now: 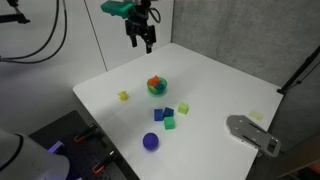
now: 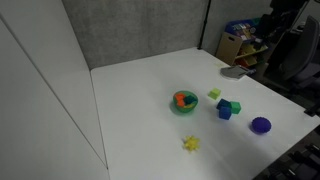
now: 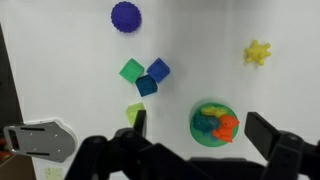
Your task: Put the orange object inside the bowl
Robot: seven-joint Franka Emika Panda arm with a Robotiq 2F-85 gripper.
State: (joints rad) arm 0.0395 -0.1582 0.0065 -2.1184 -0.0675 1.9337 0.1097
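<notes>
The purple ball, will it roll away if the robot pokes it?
The round purple ball would probably roll, since it sits free on the flat white table with nothing touching it. Its surface looks bumpy in the wrist view, so it may stop soon and be easier to grip. It is small, so it is likely light.

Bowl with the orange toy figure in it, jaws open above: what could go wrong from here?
1. The orange toy figure lies toward one side of the bowl, close to the rim rather than in the middle, so a nudge might tip it out.
2. The gripper hangs open and empty above. The wrist view shows the bowl between the jaws, so any descent could strike or shift it.
</notes>
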